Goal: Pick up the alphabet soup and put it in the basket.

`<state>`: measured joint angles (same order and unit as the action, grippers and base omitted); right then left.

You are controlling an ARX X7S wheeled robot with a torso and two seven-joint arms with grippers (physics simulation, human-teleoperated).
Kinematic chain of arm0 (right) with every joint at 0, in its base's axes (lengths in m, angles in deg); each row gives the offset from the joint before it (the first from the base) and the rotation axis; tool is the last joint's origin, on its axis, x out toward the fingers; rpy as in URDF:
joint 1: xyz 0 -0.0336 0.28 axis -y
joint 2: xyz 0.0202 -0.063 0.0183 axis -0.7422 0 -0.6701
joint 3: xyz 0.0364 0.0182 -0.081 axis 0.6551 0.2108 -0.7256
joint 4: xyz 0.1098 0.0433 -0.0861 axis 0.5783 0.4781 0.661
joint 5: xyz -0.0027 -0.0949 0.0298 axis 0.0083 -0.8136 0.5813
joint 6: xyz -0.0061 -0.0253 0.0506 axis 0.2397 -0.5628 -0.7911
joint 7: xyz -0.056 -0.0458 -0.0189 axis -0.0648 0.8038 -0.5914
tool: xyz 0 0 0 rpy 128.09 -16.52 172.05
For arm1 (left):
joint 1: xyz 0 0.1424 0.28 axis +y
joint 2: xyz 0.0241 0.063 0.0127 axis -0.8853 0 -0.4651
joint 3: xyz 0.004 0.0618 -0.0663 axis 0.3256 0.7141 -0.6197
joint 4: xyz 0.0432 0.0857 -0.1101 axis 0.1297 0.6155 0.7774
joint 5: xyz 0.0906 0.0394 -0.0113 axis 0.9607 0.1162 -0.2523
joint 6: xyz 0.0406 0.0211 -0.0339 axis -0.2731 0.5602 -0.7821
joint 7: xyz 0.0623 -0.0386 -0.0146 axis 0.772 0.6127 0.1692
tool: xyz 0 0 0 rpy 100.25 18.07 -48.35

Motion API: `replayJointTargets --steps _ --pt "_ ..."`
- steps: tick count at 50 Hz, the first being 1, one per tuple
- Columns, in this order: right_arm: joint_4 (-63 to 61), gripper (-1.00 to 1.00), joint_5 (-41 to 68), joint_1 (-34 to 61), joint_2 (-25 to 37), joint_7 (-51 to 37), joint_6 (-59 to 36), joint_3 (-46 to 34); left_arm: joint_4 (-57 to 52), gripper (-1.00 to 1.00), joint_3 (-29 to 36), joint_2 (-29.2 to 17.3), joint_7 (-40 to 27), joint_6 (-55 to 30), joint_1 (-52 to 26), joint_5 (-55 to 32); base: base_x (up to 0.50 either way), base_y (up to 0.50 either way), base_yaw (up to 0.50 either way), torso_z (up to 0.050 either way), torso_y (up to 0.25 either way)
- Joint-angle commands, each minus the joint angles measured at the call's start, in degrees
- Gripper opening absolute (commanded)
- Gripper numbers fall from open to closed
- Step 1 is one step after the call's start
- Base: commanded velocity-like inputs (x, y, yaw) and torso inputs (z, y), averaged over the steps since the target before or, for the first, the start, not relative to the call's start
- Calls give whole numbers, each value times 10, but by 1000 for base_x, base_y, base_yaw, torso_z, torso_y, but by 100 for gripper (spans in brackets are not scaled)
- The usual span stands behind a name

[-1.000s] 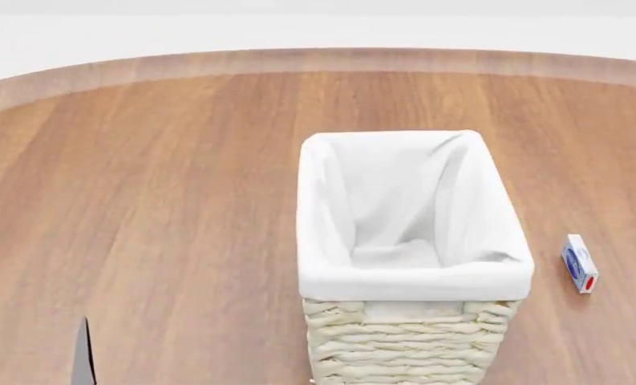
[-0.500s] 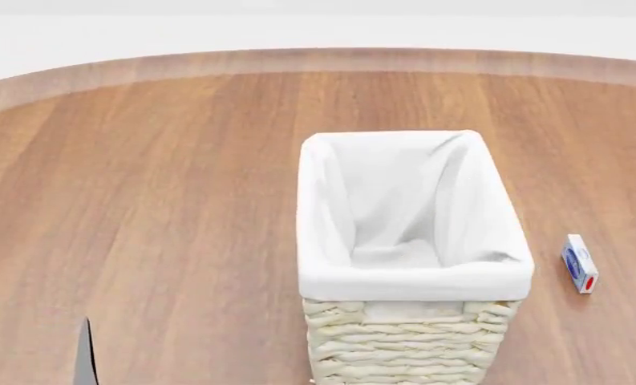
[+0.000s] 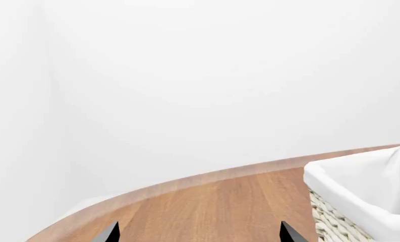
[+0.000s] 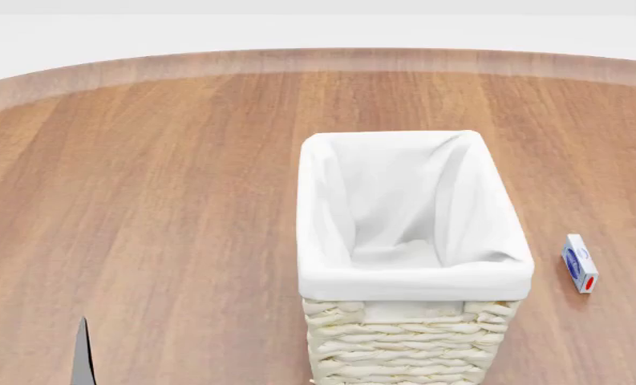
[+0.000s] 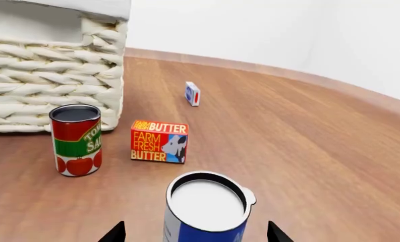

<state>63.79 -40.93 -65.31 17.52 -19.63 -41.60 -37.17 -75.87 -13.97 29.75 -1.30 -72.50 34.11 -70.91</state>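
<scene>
On the left, my left gripper (image 3: pixel 196 236) shows only two dark fingertips, set well apart with bare wood between them, so I read it as open and holding nothing. It sits low over the table (image 4: pixel 168 200), and the basket (image 4: pixel 414 241) stands to its right, tall and upright, its white lining folded over the rim and nothing visible inside.

Moving right, the right wrist view gives me the working picture. A tomato-labelled can (image 5: pixel 76 139) stands just beside the wicker wall, then a butter box (image 5: pixel 159 141), and nearest me a blue-and-white can (image 5: pixel 207 209) with a pale lid. I take this last one to be the alphabet soup, though its label is too little shown to be sure. My right gripper (image 5: pixel 194 236) has its tips spread on either side of the can, open and not yet touching it.

To do this well, I would centre the can between the fingers, come down past the lid rim so the pads meet the straight wall, and close evenly so it does not tip toward the butter box.

Farther back lies a small blue-and-white box (image 4: pixel 580 263), apart from the basket. The table is smooth brown wood with a curved edge; beyond it the room is plain white.
</scene>
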Motion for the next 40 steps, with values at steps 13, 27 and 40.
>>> replayJointTargets --steps 13,27,40 --pt "44 100 -11 41 7 -39 12 1 2 100 2 -6 -8 3 0 -6 0 0 0 0 0" --pt "102 100 -11 74 10 -52 34 0 -1 100 5 -9 -12 1 0 -8 0 0 0 0 0" --pt "195 100 -27 118 16 -61 77 -6 -1 100 6 -12 -16 2 0 -11 0 0 0 0 0"
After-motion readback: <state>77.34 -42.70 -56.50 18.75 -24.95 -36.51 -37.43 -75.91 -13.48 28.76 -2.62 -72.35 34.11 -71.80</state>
